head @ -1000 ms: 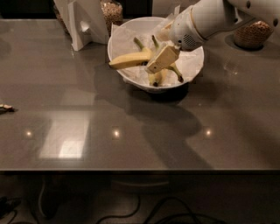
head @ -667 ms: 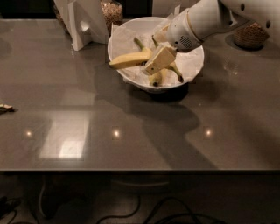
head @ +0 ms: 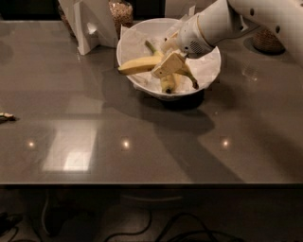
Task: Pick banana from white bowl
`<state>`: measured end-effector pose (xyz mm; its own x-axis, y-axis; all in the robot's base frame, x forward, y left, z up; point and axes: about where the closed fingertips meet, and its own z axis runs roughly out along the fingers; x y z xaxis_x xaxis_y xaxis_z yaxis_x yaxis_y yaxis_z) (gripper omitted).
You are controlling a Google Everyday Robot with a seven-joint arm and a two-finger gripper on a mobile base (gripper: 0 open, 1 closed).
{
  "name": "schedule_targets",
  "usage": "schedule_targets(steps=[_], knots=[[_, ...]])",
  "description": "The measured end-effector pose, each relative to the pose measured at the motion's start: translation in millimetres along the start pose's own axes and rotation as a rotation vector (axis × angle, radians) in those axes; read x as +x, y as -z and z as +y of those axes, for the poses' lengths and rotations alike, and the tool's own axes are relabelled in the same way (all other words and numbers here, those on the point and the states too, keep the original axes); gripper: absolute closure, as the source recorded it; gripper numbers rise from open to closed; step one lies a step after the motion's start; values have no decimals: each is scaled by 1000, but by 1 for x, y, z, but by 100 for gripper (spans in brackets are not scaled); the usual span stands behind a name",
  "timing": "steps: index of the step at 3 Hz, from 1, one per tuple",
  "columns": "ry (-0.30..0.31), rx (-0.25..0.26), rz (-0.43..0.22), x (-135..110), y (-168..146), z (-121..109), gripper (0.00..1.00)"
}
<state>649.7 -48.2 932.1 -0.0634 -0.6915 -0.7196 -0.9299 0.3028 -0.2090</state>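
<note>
The white bowl (head: 209, 72) stands at the back middle of the grey counter, lined with crumpled white paper. My gripper (head: 169, 64) reaches in from the upper right and is open at the banana (head: 137, 65), a pale yellow one that sticks out to the left over the bowl's rim. The banana lies on top of the bowl's contents. Two shorter bananas (head: 169, 83) with green stems lie in the bowl below the gripper, partly hidden by it.
A white upright object (head: 90, 26) stands left of the bowl. A glass jar of grain (head: 121, 12) is behind the bowl and another jar (head: 267, 41) at the back right. A small item (head: 5, 117) lies at the counter's left edge.
The gripper has stayed in nearly the same place above the bowl; the arm has shifted slightly.
</note>
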Motion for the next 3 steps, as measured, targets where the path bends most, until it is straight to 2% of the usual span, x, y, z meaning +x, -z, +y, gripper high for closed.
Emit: schedule_targets(steps=[2, 3], knots=[[-17, -3, 14, 10, -7, -8, 35], [-25, -5, 20, 14, -9, -9, 38]])
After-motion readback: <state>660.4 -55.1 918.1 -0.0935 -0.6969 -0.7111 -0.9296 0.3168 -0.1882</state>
